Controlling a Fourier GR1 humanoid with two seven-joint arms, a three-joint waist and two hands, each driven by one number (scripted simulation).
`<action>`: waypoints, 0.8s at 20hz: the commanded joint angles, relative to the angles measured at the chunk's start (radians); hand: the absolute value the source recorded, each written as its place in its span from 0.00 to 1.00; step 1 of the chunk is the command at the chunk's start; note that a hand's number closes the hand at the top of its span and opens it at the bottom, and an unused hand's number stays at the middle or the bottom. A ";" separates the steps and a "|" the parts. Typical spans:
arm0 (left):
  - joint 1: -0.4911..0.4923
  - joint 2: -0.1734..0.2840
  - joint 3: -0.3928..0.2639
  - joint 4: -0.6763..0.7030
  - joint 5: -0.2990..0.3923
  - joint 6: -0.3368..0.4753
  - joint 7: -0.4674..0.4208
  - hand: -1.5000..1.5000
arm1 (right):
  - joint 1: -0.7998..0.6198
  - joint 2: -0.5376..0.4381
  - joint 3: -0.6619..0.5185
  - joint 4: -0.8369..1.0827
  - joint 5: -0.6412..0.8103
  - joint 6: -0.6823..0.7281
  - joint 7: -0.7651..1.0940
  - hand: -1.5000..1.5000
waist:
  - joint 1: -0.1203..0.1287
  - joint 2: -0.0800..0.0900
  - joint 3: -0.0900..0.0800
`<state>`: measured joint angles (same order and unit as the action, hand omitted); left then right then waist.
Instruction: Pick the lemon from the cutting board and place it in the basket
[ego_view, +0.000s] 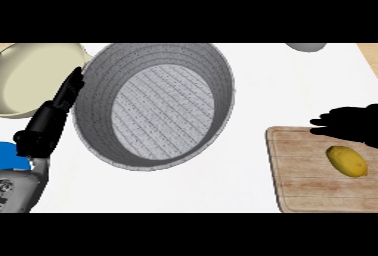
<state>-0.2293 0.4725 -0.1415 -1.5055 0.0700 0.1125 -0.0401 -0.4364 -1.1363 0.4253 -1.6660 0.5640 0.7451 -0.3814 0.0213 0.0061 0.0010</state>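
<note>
Just above lemon (347, 161): right hand (353, 124), fingers stretched out, w/o contact

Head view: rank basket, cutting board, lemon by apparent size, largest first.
1. basket, by far the largest in the view.
2. cutting board, though the picture's right edge cuts it off, so its full extent is unsure.
3. lemon, smallest, lying on the board just below the right robot hand.
</note>
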 joint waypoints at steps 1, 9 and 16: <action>-0.001 0.009 0.028 -0.033 0.004 -0.019 0.028 0.50 | 0.004 0.012 0.063 0.125 0.115 -0.033 -0.171 0.00 | -0.001 -0.002 0.000; 0.070 -0.037 0.029 -0.060 -0.055 -0.018 0.003 0.50 | 0.002 0.105 0.080 0.298 0.263 -0.183 -0.258 0.00 | -0.010 -0.005 -0.001; -0.019 -0.013 0.109 -0.018 -0.041 -0.081 0.046 0.50 | 0.027 0.202 0.068 0.354 0.328 -0.261 -0.287 0.00 | -0.014 -0.005 -0.001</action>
<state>-0.2324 0.4362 -0.0713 -1.5077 0.0226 0.0633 -0.0218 -0.4122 -0.9964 0.4941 -1.3607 0.8440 0.4965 -0.6134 0.0061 0.0015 0.0001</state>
